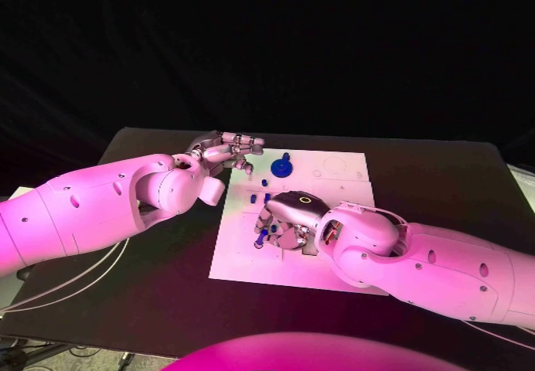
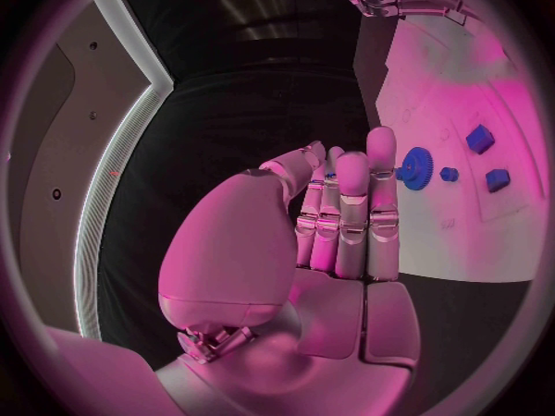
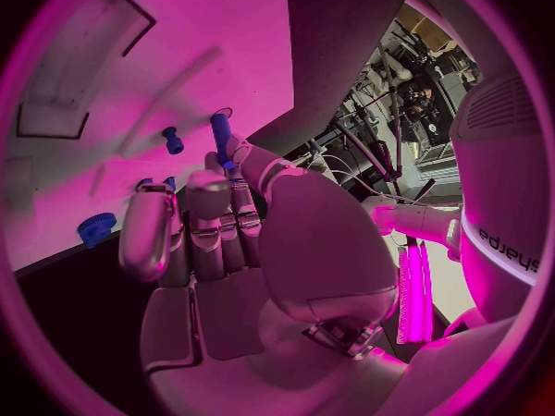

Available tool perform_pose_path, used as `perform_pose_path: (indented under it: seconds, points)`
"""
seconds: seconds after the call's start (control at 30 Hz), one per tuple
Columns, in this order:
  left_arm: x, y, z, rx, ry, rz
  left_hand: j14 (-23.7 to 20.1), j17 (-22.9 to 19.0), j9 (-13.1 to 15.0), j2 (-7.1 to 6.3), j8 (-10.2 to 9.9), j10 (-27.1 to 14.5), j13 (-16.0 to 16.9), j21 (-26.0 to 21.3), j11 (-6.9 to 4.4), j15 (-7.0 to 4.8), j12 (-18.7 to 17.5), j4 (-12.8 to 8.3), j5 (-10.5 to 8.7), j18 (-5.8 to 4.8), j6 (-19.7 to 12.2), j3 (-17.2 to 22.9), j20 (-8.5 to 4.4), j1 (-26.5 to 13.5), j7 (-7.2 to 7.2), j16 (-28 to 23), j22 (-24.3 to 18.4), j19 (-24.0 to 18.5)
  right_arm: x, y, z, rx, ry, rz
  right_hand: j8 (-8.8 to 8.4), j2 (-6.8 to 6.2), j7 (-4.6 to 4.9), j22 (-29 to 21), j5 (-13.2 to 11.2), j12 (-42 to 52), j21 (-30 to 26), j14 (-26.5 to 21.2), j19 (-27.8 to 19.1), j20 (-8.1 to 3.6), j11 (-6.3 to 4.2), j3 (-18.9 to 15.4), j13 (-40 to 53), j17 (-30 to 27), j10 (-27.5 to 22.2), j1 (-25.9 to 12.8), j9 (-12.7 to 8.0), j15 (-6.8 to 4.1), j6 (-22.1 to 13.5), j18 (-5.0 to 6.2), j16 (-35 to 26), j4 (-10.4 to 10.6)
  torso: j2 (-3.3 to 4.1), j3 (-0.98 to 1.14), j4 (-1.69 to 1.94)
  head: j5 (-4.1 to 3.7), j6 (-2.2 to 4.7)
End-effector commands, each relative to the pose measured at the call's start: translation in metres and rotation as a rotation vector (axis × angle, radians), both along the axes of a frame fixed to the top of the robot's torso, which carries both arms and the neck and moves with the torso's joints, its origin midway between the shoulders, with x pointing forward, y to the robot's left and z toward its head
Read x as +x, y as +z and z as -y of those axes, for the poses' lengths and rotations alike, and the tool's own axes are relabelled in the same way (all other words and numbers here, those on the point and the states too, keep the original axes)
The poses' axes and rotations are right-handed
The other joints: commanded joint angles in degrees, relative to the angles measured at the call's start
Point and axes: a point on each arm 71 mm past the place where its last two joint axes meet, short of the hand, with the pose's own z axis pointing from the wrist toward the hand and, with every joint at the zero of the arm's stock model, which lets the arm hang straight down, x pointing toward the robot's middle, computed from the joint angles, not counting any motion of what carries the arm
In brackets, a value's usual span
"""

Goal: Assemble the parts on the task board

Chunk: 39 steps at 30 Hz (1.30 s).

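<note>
- Task board (image 1: 335,166) lies mid-table (image 1: 446,178).
- Left hand (image 1: 226,150) hovers at the board's far left corner, fingers held together, holding nothing.
- Blue gear (image 1: 281,167) stands on the board just beside it.
- Right hand (image 1: 287,220) is above the board's middle; a blue peg (image 3: 220,134) lies at its fingertips, grasp cannot be told.
- Small blue parts (image 2: 480,139) lie near the gear.

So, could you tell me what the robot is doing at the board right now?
The robot is assembling small blue parts on the white task board. Its right hand is over the middle of the board, fingers at a blue peg; whether it grips the peg is unclear. The left hand is at the board's far left corner with fingers together, holding nothing. A blue gear stands near it, and other blue pieces lie on the board.
</note>
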Motion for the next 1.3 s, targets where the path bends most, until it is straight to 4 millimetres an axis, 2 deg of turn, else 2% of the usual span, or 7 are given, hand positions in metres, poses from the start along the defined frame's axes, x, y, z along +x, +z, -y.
perform_pose_path:
  seconds: [0.03, 0.7, 0.87, 0.93, 1.03, 1.13, 1.3]
  points:
    - [0.0, 0.001, 0.003, -0.014, -0.012, 0.003, -0.4, 0.0, -0.1, 0.44, 0.2, -0.5, 0.1, -0.3, 0.0, 0.03, 0.2, -0.2, 0.14, 1.07, -0.4, 0.0, 0.19, -0.1, -0.14, -0.1, -0.1, -0.3, -0.002, -0.003, -0.002, -0.022, 0.025, -0.009, -0.23, 0.8, 0.42, 0.0, 0.2, 0.1, 0.3, 0.1, 0.1, 0.15, -1.63, 0.2, 0.2, 0.0, 1.9, 1.4, -0.1, -0.22, -0.1, -0.97, 0.1, -0.1, -0.03, 0.01, 0.01, 0.03, -0.05]
    - [-0.001, 0.001, 0.003, -0.014, -0.014, 0.001, -0.4, 0.0, -0.1, 0.44, 0.2, -0.5, 0.1, -0.3, 0.0, 0.03, 0.2, -0.2, 0.14, 1.07, -0.4, 0.0, 0.19, -0.1, -0.14, -0.1, -0.1, -0.3, -0.001, -0.01, -0.004, -0.101, 0.027, 0.01, -0.29, 0.78, 0.46, -0.2, 0.2, 0.0, 0.2, 0.2, 0.0, 0.18, -1.59, 0.3, 0.2, 0.1, 1.8, 1.3, -0.1, -0.17, -0.2, -0.93, 0.2, -0.1, -0.01, -0.03, 0.02, 0.1, -0.29]
    - [-0.001, 0.001, 0.003, -0.014, -0.014, 0.001, -0.4, 0.0, -0.1, 0.44, 0.2, -0.5, 0.1, -0.3, 0.0, 0.03, 0.2, -0.2, 0.14, 1.07, -0.4, 0.0, 0.19, -0.1, -0.14, -0.1, -0.1, -0.3, -0.001, -0.015, -0.006, -0.14, 0.025, -0.004, -1.82, -0.59, 1.34, -2.7, 0.3, -1.9, -1.4, -0.1, -1.6, 0.61, -0.51, -0.5, -0.3, -1.0, -0.9, -1.6, -0.8, 0.78, -2.7, -0.43, -0.7, 0.9, -0.04, -0.05, -0.03, 0.09, -0.3]
    - [-0.001, 0.001, 0.003, -0.014, -0.016, 0.0, -0.4, 0.0, -0.1, 0.44, 0.2, -0.5, 0.1, -0.3, 0.0, 0.03, 0.2, -0.2, 0.14, 1.07, -0.4, 0.0, 0.19, -0.1, -0.14, -0.1, -0.1, -0.3, 0.0, -0.017, -0.007, -0.146, 0.022, -0.014, -2.21, -1.86, 1.48, -4.7, 0.3, -3.2, -2.7, -0.5, -2.7, 1.09, 0.05, -1.9, -0.4, -2.5, -3.2, -4.2, -1.3, 1.24, -5.5, -0.04, -2.0, 2.1, -0.03, -0.07, -0.01, 0.12, -0.34]
    - [-0.001, 0.001, 0.003, -0.015, -0.018, 0.0, -0.4, 0.0, -0.1, 0.44, 0.2, -0.5, 0.1, -0.3, 0.0, 0.03, 0.2, -0.2, 0.14, 1.07, -0.4, 0.0, 0.19, -0.1, -0.14, -0.1, -0.1, -0.3, 0.0, -0.017, -0.007, -0.138, 0.022, -0.018, -2.09, -3.39, 1.44, -7.2, 0.2, -4.3, -4.4, -1.0, -3.9, 1.51, 0.26, -4.7, -0.3, -4.7, -5.9, -6.4, -1.3, 1.43, -8.8, 0.54, -4.0, 3.3, 0.03, -0.06, -0.05, 0.18, -0.37]
    - [-0.001, 0.001, 0.002, -0.013, -0.014, 0.0, -0.4, 0.0, -0.1, 0.44, 0.2, -0.5, 0.1, -0.3, 0.0, 0.03, 0.2, -0.2, 0.14, 1.07, -0.4, 0.0, 0.19, -0.1, -0.14, -0.1, -0.1, -0.3, 0.0, -0.016, -0.006, -0.111, 0.019, -0.015, -1.94, -3.39, 1.5, -7.8, 0.3, -4.4, -5.0, -1.1, -4.0, 1.63, 0.35, -7.0, -0.2, -5.5, -7.1, -6.4, -1.1, 1.51, -9.5, 0.64, -4.6, 3.7, -0.04, -0.04, -0.05, 0.07, -0.38]
    - [0.0, 0.001, 0.002, -0.013, -0.013, 0.0, -0.4, -0.1, -0.1, 0.53, 0.2, -0.6, 0.1, -0.4, -0.02, 0.03, 0.3, -0.3, 0.15, 1.08, -0.4, 0.0, 0.2, -0.1, -0.17, -0.1, -0.1, -0.3, 0.0, -0.011, -0.002, -0.033, 0.007, 0.008, -1.8, -3.17, 1.71, -8.1, 0.4, -4.2, -5.3, -1.1, -4.0, 1.72, 0.5, -8.4, -0.2, -5.9, -7.8, -6.1, -1.0, 1.57, -9.3, 0.68, -4.9, 3.9, -0.05, 0.02, -0.03, 0.01, -0.36]
